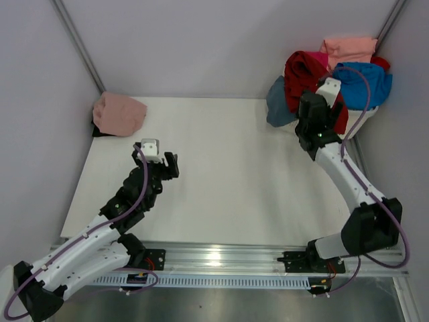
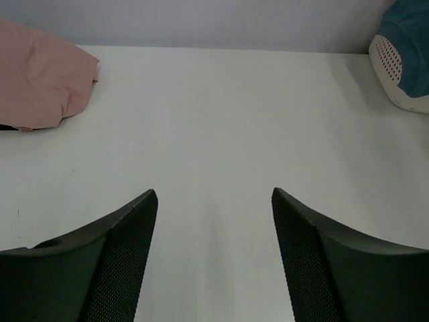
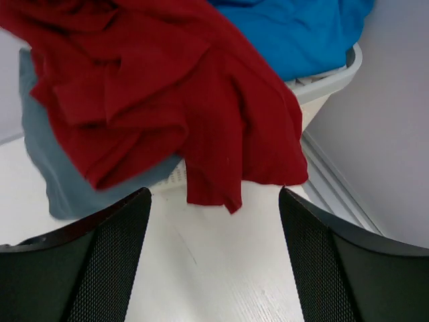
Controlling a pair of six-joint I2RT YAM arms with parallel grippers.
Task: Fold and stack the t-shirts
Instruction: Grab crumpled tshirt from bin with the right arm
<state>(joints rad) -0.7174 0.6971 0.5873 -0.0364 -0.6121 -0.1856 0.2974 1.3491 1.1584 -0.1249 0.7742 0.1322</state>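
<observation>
The left end effector (image 2: 214, 194) is spread wide with nothing between its fingers, poised over bare worktop (image 1: 234, 174) at the left centre of the overhead frame. The right end effector (image 3: 214, 194) is just as wide apart and also holds nothing. It faces the dark red t-shirt (image 3: 201, 100), whose hem hangs just beyond the fingertips without touching them. This shirt is draped over the rim of the white basket (image 3: 328, 77) at the upper right of the overhead frame. A slate grey-blue t-shirt (image 3: 47, 168) hangs under it and a bright blue t-shirt (image 3: 295, 33) lies behind it. Only the overhead view shows the salmon t-shirt (image 1: 348, 48) topping the pile, with a sliver of magenta t-shirt (image 1: 320, 59) beside it. A dusty pink t-shirt (image 1: 119, 113) lies bundled at the upper left of the worktop. The left wrist view has it in its upper left corner and catches the basket's lattice wall at its upper right.
</observation>
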